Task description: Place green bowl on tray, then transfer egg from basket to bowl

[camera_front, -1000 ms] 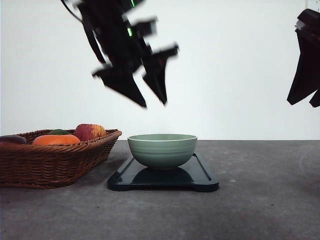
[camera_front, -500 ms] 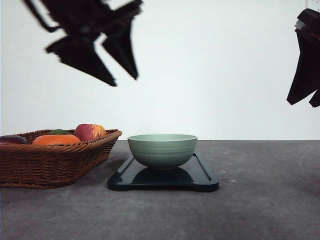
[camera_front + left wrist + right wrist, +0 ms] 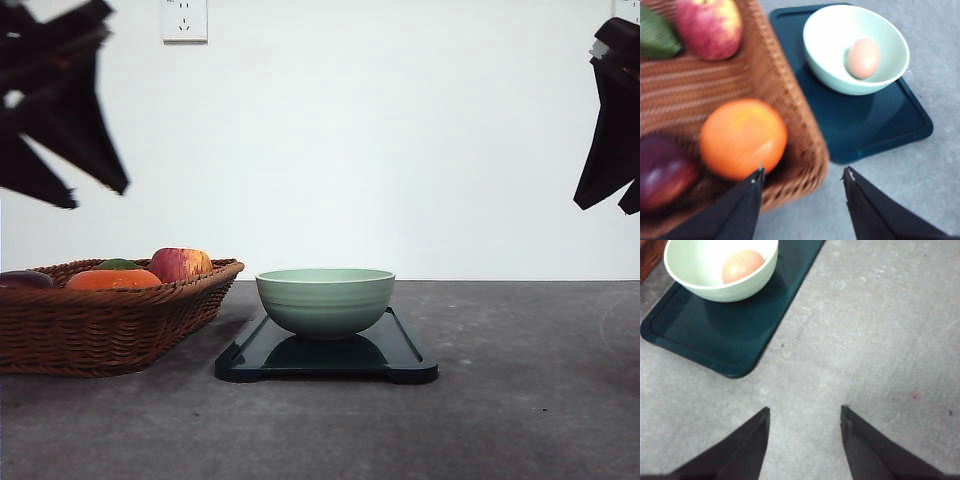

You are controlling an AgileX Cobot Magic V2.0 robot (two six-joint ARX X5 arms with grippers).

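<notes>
Grey, scuffed tabletop [image 3: 520, 400] runs back to a plain white wall carrying a socket plate [image 3: 184, 19]; no lettering on it can be read. High at the left, the left end effector [image 3: 98, 192] hangs above the basket [image 3: 110, 330], its fingers apart and empty, though motion blur softens its outline. Inside the wicker sit a dark purple fruit [image 3: 662, 172], a bright orange fruit [image 3: 742, 138], a rounded green fruit or vegetable and a red-yellow apple [image 3: 710, 27]. Just beside the basket lies the tray [image 3: 400, 355], with no legible mark on it. On it stands the green bowl [image 3: 325, 300], upright, and the egg [image 3: 863, 58] rests inside it. At the far right, the right end effector [image 3: 804, 412] hovers over bare tabletop, fingers spread, holding nothing.
</notes>
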